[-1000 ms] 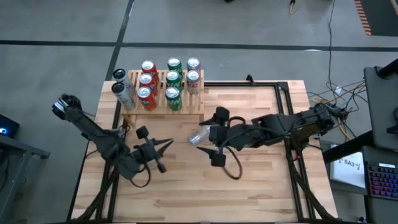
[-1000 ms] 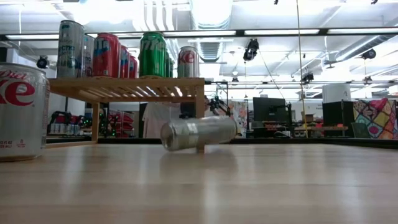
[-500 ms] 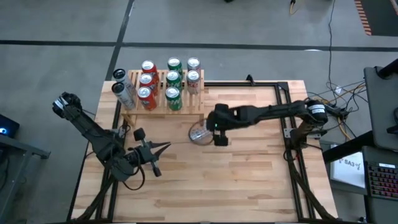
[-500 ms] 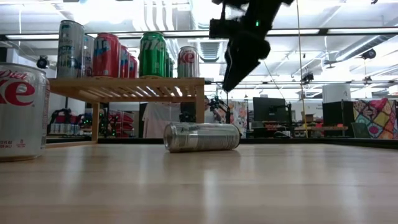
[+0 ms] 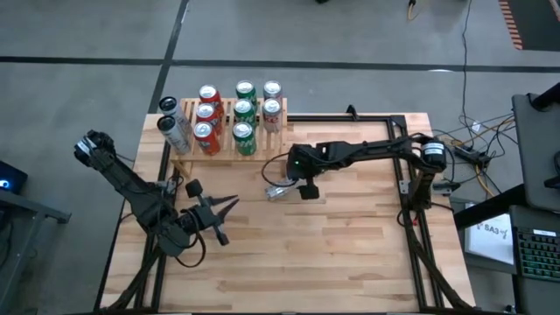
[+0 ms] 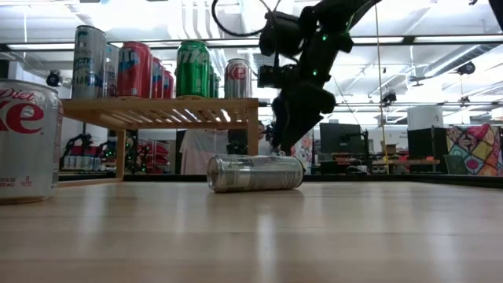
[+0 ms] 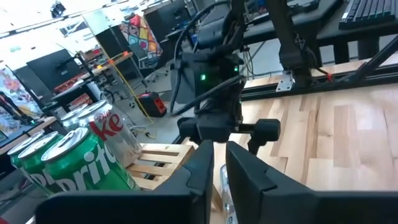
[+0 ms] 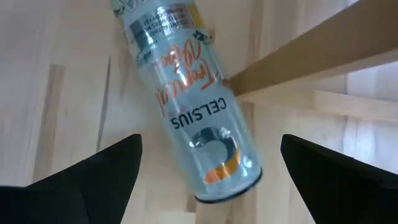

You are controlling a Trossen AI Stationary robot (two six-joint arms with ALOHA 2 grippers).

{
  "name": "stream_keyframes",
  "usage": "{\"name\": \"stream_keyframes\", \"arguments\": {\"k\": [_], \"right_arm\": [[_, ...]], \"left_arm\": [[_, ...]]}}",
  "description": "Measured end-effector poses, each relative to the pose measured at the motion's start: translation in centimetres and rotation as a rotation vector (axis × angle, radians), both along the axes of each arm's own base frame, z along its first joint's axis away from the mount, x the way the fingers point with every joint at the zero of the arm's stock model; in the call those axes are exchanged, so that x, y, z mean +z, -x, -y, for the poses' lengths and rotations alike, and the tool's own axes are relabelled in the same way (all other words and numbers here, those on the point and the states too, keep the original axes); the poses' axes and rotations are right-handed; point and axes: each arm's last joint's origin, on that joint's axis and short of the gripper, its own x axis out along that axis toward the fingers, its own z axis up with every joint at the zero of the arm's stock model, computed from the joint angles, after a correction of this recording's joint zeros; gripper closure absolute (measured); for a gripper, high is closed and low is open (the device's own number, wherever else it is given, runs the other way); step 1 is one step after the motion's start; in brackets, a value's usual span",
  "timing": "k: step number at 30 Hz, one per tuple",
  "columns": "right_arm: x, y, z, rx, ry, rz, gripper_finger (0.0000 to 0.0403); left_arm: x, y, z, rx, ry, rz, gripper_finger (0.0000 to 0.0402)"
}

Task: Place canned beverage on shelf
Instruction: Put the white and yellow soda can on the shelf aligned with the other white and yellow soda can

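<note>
On wood table (image 5: 350, 254): Celsius can (image 8: 186, 93) lying beside shelf (image 5: 229, 147); right end effector (image 8: 208, 162) spread wide above, empty.

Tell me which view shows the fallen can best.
The right wrist view: the Celsius can fills the frame, label readable, between the open right gripper fingers. The low view shows its side; the high view shows it small; the left wrist view barely shows it.

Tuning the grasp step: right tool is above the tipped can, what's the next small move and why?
Probably lower the right tool straight down around the silver can: the can lies on its side on the table beside the shelf, centred between the open fingers, not yet touched.
</note>
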Motion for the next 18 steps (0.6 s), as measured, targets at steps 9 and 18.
{"name": "stream_keyframes", "arguments": {"k": [9,18], "right_arm": [[-3.9,-1.2,0.6,0.015,-0.005,-0.078,0.0030],[-7.4,-1.9,0.9,0.027,-0.027,-0.158,0.0057]], "left_arm": [[0.0,0.0,0.0,0.002,0.005,0.003,0.0311],[-0.2,-0.2,0.1,-0.015,0.021,0.000,0.0243]]}}
